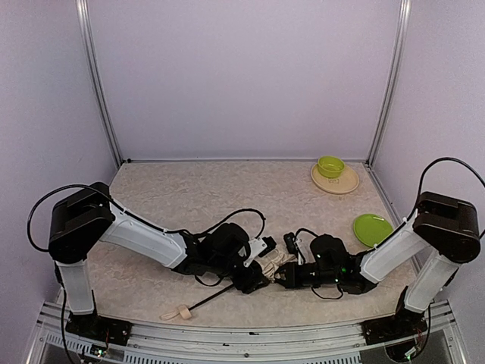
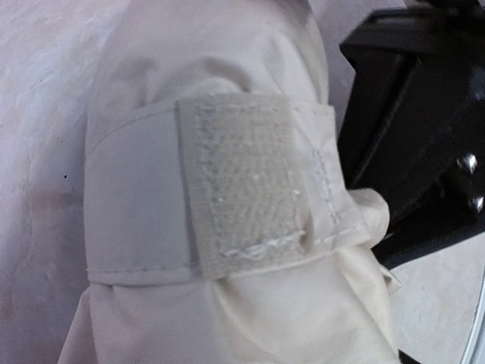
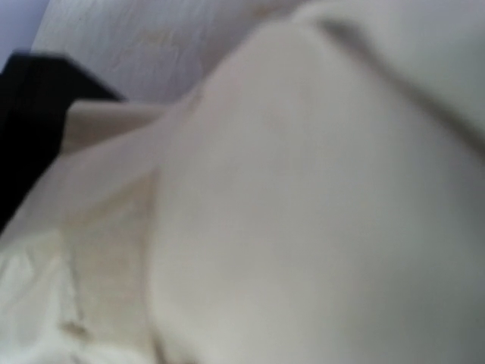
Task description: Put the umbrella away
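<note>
Beige speckled table (image 1: 189,189) — cream umbrella (image 1: 270,265) lying near the front edge, its beige handle (image 1: 179,312) front-left, green plate (image 1: 372,228) right, tan plate (image 1: 350,185) back-right — green bowl (image 1: 330,166) on it.

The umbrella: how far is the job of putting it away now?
Done, it seems: the fabric of the umbrella is gathered and the strap lies around it. In hand: the left gripper and the right gripper, which is shut, are at the bundle. Left: the shaft is extended, the handle far out, so it probably needs collapsing.
</note>
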{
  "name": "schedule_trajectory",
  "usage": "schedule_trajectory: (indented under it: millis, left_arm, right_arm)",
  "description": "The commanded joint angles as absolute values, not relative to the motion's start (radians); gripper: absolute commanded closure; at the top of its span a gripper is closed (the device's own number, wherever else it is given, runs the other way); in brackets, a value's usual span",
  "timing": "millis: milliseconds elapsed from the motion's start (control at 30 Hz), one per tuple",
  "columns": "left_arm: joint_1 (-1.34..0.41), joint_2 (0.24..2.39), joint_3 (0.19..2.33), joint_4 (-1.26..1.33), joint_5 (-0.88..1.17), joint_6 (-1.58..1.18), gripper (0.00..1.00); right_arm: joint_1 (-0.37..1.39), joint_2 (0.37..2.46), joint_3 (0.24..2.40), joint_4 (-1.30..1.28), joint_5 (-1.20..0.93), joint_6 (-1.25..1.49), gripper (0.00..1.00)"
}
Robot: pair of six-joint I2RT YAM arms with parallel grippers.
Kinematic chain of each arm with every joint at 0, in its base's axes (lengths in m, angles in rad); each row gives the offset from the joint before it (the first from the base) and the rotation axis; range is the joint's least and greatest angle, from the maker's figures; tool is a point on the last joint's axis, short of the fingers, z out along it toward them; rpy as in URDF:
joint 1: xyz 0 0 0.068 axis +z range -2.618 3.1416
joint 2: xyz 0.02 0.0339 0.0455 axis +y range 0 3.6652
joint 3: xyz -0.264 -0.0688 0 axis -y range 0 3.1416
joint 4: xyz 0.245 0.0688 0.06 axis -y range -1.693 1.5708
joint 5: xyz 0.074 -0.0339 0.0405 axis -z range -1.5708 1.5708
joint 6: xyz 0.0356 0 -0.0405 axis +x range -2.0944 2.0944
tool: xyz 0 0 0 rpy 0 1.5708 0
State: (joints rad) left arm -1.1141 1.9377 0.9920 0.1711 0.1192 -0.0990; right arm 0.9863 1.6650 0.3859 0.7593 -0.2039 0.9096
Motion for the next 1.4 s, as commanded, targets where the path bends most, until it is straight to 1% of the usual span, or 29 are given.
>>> schedule_trajectory:
  millis: [0, 100, 200, 433, 600, 700, 867, 967, 1100, 1233, 1300, 1367]
  left_arm:
    - [-1.139, 1.953, 0.995, 0.129, 0.12, -0.01, 0.45]
    - [-1.137, 1.933, 0.963, 0.129, 0.098, 0.014, 0.77]
    - [-1.137, 1.932, 0.959, 0.121, 0.078, 0.028, 1.0]
    - [-1.101, 1.914, 0.961, 0.096, 0.031, 0.02, 1.0]
    - [-1.053, 1.861, 0.934, 0.094, -0.103, 0.03, 1.0]
    - [-1.005, 1.818, 0.93, 0.098, -0.14, 0.03, 1.0]
    - [-0.905, 1.732, 0.957, 0.104, -0.078, 0.017, 1.0]
    - [-0.876, 1.67, 0.979, 0.081, -0.062, 0.032, 1.0]
    - [-0.85, 1.619, 1.011, 0.031, -0.118, 0.068, 1.0]
    - [-0.806, 1.627, 1.032, 0.009, -0.142, 0.075, 1.0]
    - [-0.803, 1.645, 1.045, 0.006, -0.153, 0.081, 1.0]
    - [-0.807, 1.679, 1.062, 0.0, -0.162, 0.088, 1.0]
  right_arm:
    - [0.994, 1.653, 0.413, 0.805, -0.187, 0.903, 1.0]
    - [0.995, 1.634, 0.41, 0.784, -0.177, 0.896, 1.0]
    - [0.995, 1.617, 0.409, 0.767, -0.174, 0.892, 1.0]
    - [0.993, 1.533, 0.346, 0.736, -0.153, 0.89, 1.0]
    - [0.989, 1.448, 0.297, 0.639, -0.139, 0.882, 1.0]
    - [0.989, 1.428, 0.264, 0.598, -0.141, 0.883, 1.0]
    - [0.994, 1.454, 0.205, 0.633, -0.181, 0.898, 1.0]
    - [0.994, 1.475, 0.203, 0.626, -0.177, 0.881, 1.0]
    - [0.995, 1.503, 0.205, 0.632, -0.169, 0.863, 1.0]
    - [1.036, 1.561, 0.272, 0.617, -0.193, 0.8, 1.0]
    - [1.073, 1.592, 0.328, 0.64, -0.253, 0.738, 1.0]
    - [1.103, 1.602, 0.369, 0.742, -0.369, 0.697, 1.0]
